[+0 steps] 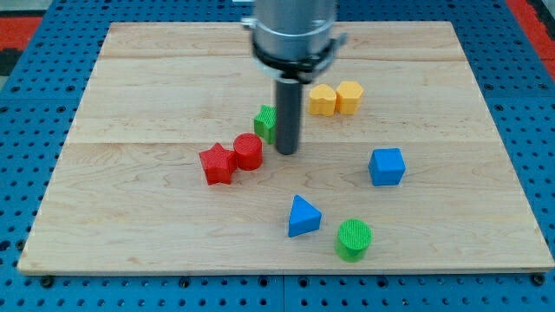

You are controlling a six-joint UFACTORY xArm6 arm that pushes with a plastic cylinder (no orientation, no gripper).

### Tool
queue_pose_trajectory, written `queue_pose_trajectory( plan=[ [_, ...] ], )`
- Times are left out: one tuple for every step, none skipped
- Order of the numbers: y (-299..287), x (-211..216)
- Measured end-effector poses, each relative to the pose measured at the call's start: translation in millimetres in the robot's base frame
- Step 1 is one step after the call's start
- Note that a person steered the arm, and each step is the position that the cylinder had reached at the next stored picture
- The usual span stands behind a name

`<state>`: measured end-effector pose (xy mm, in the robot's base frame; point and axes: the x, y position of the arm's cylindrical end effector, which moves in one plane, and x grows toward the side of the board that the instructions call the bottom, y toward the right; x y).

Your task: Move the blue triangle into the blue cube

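Observation:
The blue triangle (303, 216) lies on the wooden board toward the view's bottom, just right of centre. The blue cube (387, 166) sits up and to the right of it, apart from it by about a block's width or more. My tip (286, 152) rests on the board near the centre, above the blue triangle and well to the left of the blue cube. The tip touches neither blue block. It stands right beside a green block (265, 123), which the rod partly hides.
A red star (216, 164) and a red cylinder (248, 152) sit left of the tip. Two yellow blocks (323, 100) (349, 97) lie side by side toward the view's top. A green cylinder (353, 239) stands next to the blue triangle, at its lower right.

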<state>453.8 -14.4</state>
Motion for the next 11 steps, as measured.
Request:
queue_pose_trajectory(
  plan=[
    [-68.6, 29.2],
    [-87.6, 48.4],
    [-72.3, 56.2],
    [-66.7, 112.5],
    [-27.1, 127.4],
    [31.8, 130.0],
    [54.0, 108.5],
    [82.9, 94.9],
    [104.1, 82.3],
    [130.7, 78.1],
    [149.0, 72.8]
  ],
)
